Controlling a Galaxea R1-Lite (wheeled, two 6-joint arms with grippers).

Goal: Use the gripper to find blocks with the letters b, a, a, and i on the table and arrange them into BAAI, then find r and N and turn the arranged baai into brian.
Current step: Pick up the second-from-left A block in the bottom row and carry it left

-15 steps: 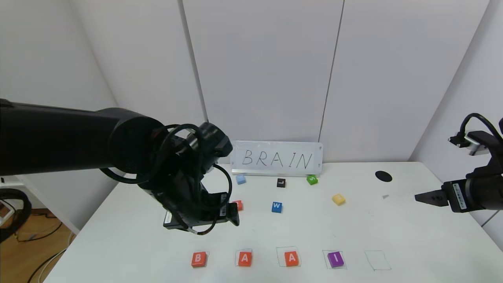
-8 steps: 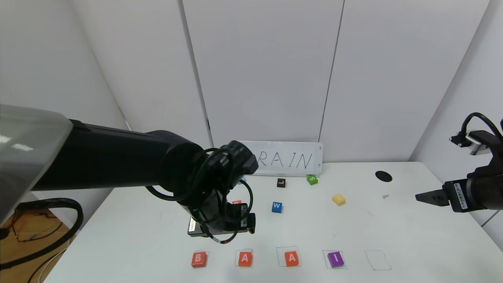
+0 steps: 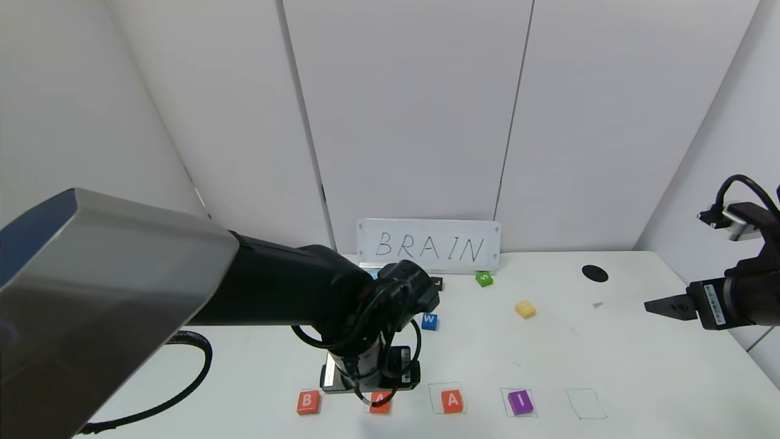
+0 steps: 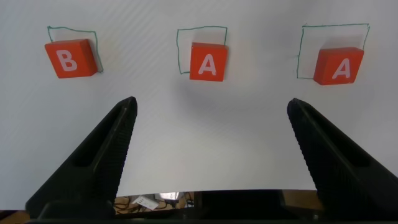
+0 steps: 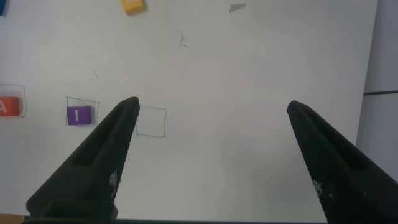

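The blocks lie in a row near the front edge of the white table [image 3: 609, 353]: orange-red B [image 3: 308, 402], an A [image 3: 379, 406] partly under my left gripper, a second A [image 3: 452, 400] and purple I [image 3: 520, 402]. My left gripper [image 3: 375, 390] hovers open and empty just behind the first A. The left wrist view shows B [image 4: 69, 58], A [image 4: 208, 61] and A [image 4: 339, 65] ahead of the open gripper [image 4: 211, 104]. The yellow N [image 3: 525, 309] lies mid-right. The R is hidden behind my left arm. My right gripper [image 3: 661, 305] is parked at the right edge, open [image 5: 211, 106].
A BRAIN sign [image 3: 428, 245] stands at the back wall. A blue W tile [image 3: 429, 321], a green S tile [image 3: 484, 279] and a black tile [image 3: 437, 281] lie in front of it. An empty pen square [image 3: 586, 403] sits right of the I. A black hole [image 3: 595, 273] is at the back right.
My left arm has swung right and toward the front, from the mid-table tiles down to the row, over the first A. The right arm and all visible tiles have stayed put.
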